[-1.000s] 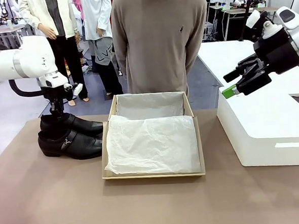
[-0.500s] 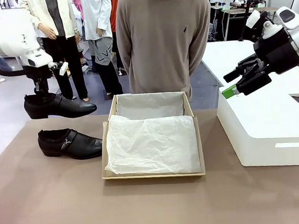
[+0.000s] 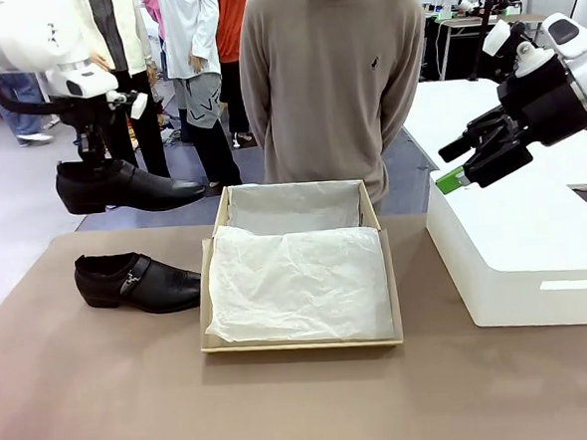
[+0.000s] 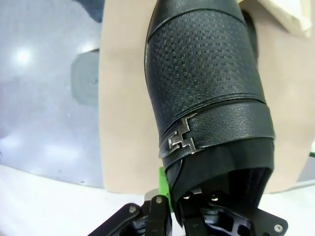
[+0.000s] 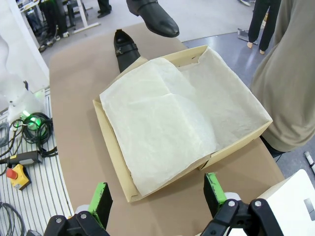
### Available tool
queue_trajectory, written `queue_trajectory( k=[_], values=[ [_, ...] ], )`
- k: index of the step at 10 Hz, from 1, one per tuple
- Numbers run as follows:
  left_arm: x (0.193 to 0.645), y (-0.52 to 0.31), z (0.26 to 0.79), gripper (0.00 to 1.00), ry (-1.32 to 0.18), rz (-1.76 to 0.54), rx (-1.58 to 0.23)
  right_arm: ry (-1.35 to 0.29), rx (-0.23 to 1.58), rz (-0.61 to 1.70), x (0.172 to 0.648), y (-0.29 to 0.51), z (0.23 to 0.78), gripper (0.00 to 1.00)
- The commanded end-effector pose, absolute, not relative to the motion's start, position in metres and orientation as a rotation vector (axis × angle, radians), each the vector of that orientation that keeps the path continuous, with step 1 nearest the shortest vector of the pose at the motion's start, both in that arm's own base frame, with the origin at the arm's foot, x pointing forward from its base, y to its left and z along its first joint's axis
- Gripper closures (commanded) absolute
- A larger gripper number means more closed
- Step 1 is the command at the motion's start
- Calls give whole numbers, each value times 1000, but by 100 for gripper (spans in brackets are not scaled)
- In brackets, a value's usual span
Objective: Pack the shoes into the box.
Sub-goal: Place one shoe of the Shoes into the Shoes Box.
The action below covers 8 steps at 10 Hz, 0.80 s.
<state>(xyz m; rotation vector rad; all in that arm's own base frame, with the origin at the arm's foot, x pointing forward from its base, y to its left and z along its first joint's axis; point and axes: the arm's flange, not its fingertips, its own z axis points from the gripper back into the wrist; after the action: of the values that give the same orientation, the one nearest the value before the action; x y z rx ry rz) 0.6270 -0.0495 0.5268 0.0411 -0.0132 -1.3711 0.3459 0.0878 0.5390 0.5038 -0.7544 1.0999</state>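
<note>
One brown cardboard shoebox (image 3: 301,346) lies open in the middle of the desk (image 3: 285,410). In it is white tissue paper (image 3: 297,285), crumpled, covering the bottom and lapping over the near left rim.

There are two glossy black shoes, both outside the shoebox. The first shoe (image 3: 127,187) hangs in the air over the desk's far left edge, left of the shoebox, sole roughly level and pointed toe turned towards the shoebox. The left pincer (image 3: 93,160) comes down onto its heel end and pinches the rear collar. In the left wrist view a green pad (image 4: 163,189) presses the outside of the leather just below the metal buckle (image 4: 179,140), and the other finger seems to sit inside the opening. The second shoe (image 3: 138,281) stands on its sole on the desk, just beside the shoebox's left wall, buckle facing the camera. I cannot tell whether its toe touches the cardboard.

One large white block (image 3: 520,256) sits to the right of the shoebox. The right pincer (image 3: 455,165) hovers above its far left corner, fingers spread wide and gripping nothing.

A person in a taupe sweater (image 3: 330,78) stands at the far side, right behind the shoebox.
</note>
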Motion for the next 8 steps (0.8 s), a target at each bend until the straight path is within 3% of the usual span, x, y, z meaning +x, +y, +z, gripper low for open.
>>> queue_trajectory(
  k=[1, 8],
  values=[
    [617, -78, 547, 100, -11, -1382, 28, -785, 520, 1125, 350, 89, 539, 0],
    [605, -149, 557, 100, -41, -1428, 30, -785, 520, 1125, 350, 89, 539, 0]
  ],
)
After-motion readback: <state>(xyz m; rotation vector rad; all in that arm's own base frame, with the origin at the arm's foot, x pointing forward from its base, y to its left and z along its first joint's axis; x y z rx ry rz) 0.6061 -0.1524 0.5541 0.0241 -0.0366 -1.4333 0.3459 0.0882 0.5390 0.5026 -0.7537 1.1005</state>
